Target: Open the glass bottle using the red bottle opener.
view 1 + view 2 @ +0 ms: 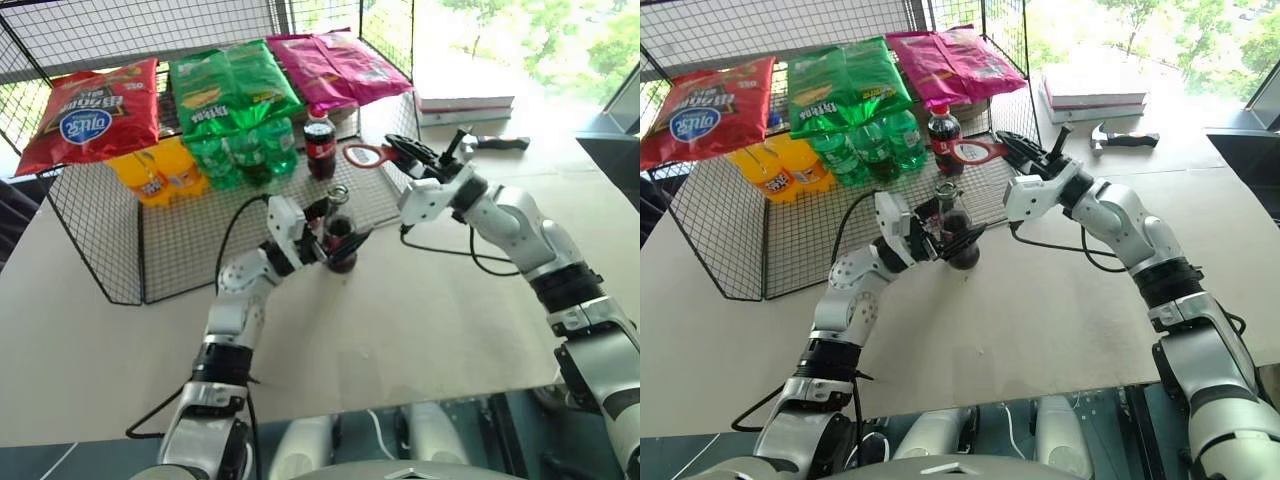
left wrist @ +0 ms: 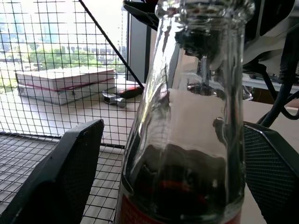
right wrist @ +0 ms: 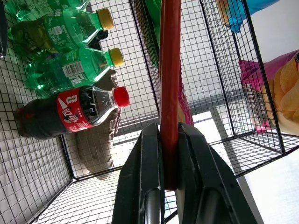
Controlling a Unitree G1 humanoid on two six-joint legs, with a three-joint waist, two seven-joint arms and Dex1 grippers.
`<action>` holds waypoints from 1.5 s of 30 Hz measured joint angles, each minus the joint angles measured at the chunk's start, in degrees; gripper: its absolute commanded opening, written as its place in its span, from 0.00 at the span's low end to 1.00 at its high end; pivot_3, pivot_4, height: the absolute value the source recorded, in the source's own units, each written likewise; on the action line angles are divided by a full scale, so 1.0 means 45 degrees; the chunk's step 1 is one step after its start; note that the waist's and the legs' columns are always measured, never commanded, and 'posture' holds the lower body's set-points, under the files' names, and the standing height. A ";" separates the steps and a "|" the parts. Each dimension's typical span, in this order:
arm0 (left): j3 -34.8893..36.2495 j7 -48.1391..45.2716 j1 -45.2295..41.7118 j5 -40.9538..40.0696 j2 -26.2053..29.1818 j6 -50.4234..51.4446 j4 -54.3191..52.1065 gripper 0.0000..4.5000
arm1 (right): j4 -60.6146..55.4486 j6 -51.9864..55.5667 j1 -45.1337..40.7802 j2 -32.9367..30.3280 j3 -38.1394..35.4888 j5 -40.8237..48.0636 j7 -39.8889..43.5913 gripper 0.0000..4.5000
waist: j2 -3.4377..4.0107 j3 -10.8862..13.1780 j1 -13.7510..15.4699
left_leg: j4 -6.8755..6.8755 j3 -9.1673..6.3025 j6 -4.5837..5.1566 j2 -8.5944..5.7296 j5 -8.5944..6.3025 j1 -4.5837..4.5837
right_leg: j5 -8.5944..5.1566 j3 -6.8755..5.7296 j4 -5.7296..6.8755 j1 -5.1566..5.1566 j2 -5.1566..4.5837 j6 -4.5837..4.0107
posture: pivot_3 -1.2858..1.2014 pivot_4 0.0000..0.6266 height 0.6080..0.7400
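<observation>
At frame centre, the left pincer (image 1: 333, 237) stands wide around the glass bottle (image 1: 339, 232), not gripping; the right pincer (image 1: 392, 152) clamps the red bottle opener (image 1: 366, 155). Prying could tip the unheld bottle.

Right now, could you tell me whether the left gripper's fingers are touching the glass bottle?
Apart. The left wrist view shows both fingers of the left gripper standing off the glass bottle, with mesh and table visible in the gaps.
</observation>
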 measured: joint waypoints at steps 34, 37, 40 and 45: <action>0.1497 0.1440 0.6658 -0.1046 0.2309 0.2309 -0.4954 1.00 | -0.7169 1.5883 0.6461 0.0334 -0.2222 1.2299 0.6664 0.54 | 0.0015 0.0010 0.0042 | -0.0039 0.0008 0.0066 0.0026 -0.0040 0.0007 | -0.0001 0.0002 0.0000 -0.0013 -0.0046 -0.0004 | 0.52 0.24 1.00; 0.1495 0.1579 0.7663 -0.1055 0.2572 0.2767 -0.5346 1.00 | -0.7316 1.7170 0.6415 0.0032 -0.2673 1.2722 0.6571 0.90 | 0.0017 0.0012 0.0047 | -0.0039 0.0013 0.0067 0.0012 -0.0041 0.0004 | -0.0002 -0.0003 -0.0003 -0.0013 -0.0035 -0.0001 | 0.52 0.24 1.00; 0.1506 0.1640 0.8049 -0.0990 0.2820 0.2868 -0.5402 1.00 | -0.7374 1.7290 0.6406 -0.0177 -0.2983 1.2775 0.6645 0.99 | 0.0016 0.0012 0.0072 | -0.0039 0.0005 0.0067 0.0013 -0.0040 0.0001 | -0.0002 -0.0017 -0.0005 -0.0011 -0.0032 -0.0001 | 0.52 0.24 1.00; 0.2074 0.2015 0.8566 -0.0824 0.3233 0.2930 -0.5446 1.00 | -0.7412 1.6058 0.7298 -0.0700 -0.4097 1.2691 0.7053 0.99 | 0.0014 0.0013 0.0095 | -0.0039 0.0004 0.0067 0.0013 -0.0041 -0.0005 | -0.0003 -0.0022 -0.0012 -0.0011 -0.0032 0.0000 | 0.52 0.24 1.00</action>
